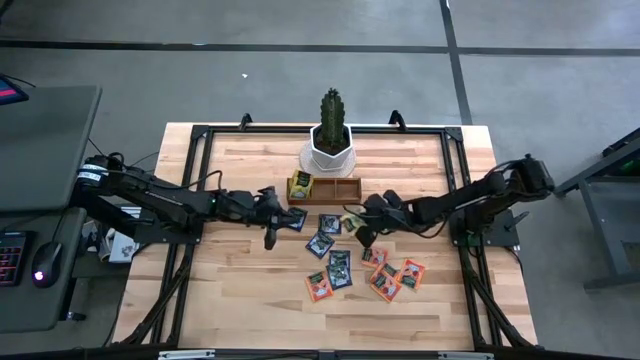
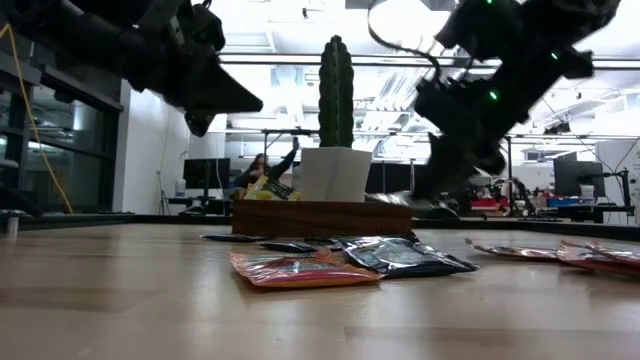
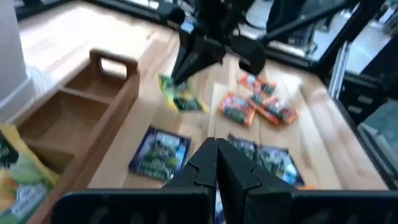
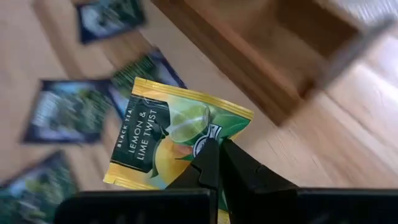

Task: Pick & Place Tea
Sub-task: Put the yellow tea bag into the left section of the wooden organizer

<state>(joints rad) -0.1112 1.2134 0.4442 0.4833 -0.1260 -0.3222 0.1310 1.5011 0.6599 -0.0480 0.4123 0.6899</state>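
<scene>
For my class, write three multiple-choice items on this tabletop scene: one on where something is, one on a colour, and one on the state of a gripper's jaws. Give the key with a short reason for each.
1. Where does the white pot with the cactus stand?
A. Just beyond the wooden tray, at the table's far edge
B. Among the loose sachets
C. Off the table

2. What colour is the sachet held by the right gripper?
A. Orange-red
B. Yellow-green
C. Dark blue-black

3. How are the left gripper jaws?
A. Wide open
B. Shut on a sachet
C. Shut, holding nothing

Key:
1 A, the high view shows the pot right behind the tray.
2 B, the right wrist view shows a yellow-green lemon and lime sachet pinched in the jaws.
3 C, the left wrist view shows the jaws pressed together, with nothing between them.
</scene>
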